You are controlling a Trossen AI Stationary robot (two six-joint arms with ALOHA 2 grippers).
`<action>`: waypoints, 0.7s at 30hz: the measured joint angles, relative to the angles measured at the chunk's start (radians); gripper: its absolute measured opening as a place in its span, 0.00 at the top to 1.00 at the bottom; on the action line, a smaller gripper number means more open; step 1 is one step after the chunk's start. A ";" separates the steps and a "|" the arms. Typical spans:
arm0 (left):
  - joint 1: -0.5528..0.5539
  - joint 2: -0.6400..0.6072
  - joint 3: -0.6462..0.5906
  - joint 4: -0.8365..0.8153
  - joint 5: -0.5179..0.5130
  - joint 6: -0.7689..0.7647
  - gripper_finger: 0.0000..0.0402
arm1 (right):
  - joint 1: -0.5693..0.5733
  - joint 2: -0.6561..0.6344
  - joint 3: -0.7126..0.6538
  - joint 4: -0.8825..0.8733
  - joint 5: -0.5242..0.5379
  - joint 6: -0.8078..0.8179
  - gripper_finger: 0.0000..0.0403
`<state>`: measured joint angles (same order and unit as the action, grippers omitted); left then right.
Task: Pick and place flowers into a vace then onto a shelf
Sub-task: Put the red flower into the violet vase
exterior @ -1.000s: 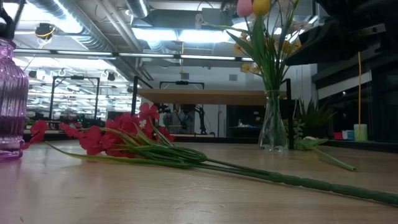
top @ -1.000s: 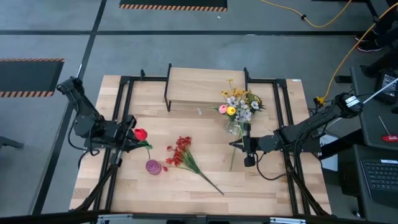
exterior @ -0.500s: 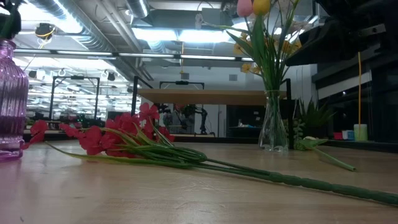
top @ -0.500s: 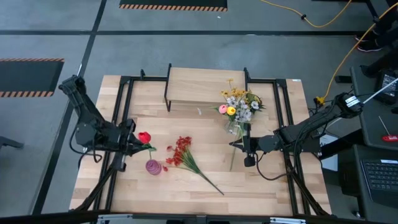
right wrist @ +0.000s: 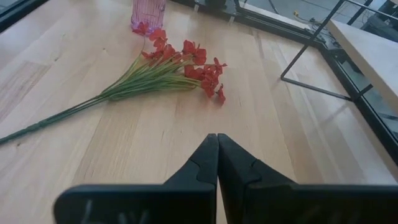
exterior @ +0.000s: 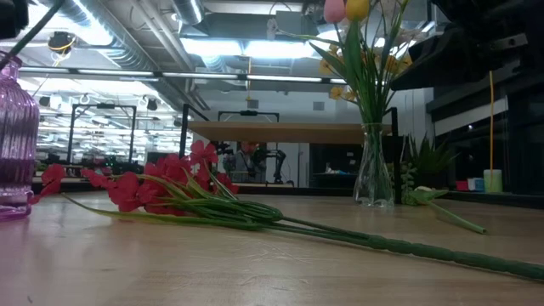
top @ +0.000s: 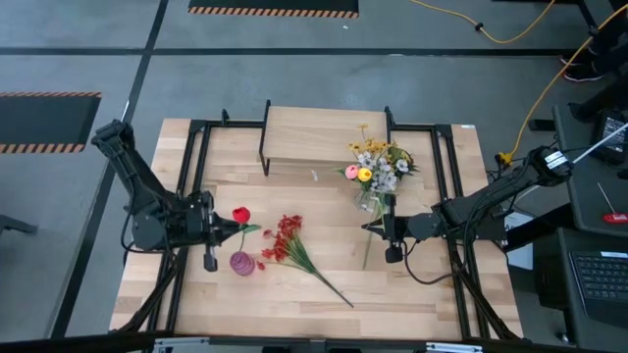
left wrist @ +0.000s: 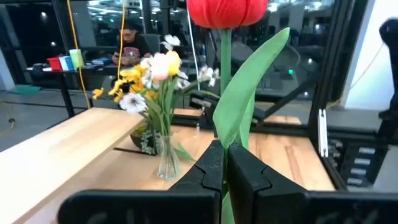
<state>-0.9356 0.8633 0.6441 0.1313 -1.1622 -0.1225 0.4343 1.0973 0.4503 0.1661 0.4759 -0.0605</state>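
My left gripper [top: 210,238] is shut on the red tulip [top: 240,215] just left of the purple vase [top: 242,263]. In the low view the tulip's green stalk [exterior: 36,32] slants above the purple vase [exterior: 15,127]. The red berry spray [top: 287,241] lies flat on the table beside that vase. A clear vase [top: 372,199] holds the pink, yellow and white flowers [top: 375,167] in front of the shelf [top: 324,137]. My right gripper [top: 391,238] hovers shut near the clear vase, holding nothing in its wrist view [right wrist: 217,144]. My left gripper pinches the tulip's stalk [left wrist: 224,144] between its two fingers, below the long leaf [left wrist: 250,93]. The tulip is lifted clear of the table. Its red head [left wrist: 227,11] stands out beyond the fingertips, pointing upward.
A loose green stem [top: 368,250] lies on the table under my right gripper. Black frame rails [top: 191,176] run along both sides of the table. Bare wood lies between the berry spray and the near edge.
My left gripper has carried the tulip toward the table's right and near edge, closing on the purple vase. The tulip's stalk now shows slanting above the vase's mouth in the low view. My right arm has kept still.
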 joint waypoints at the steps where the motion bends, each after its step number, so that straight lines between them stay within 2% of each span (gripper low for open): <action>1: 0.000 0.010 0.000 0.000 0.001 -0.006 0.99 | 0.000 0.000 0.000 -0.001 0.000 0.000 0.98; 11: -0.040 0.110 0.000 0.001 -0.033 -0.160 0.99 | 0.000 0.000 0.000 -0.004 0.000 0.000 0.98; 16: -0.137 0.155 0.000 0.000 -0.189 -0.209 0.99 | 0.000 0.000 0.000 -0.004 0.000 0.000 0.98; 21: -0.202 0.203 0.000 -0.001 -0.242 -0.261 0.99 | 0.000 0.000 0.000 -0.004 0.001 0.000 0.98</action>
<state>-1.1375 1.0663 0.6437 0.1307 -1.4045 -0.3834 0.4339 1.0973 0.4503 0.1623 0.4770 -0.0608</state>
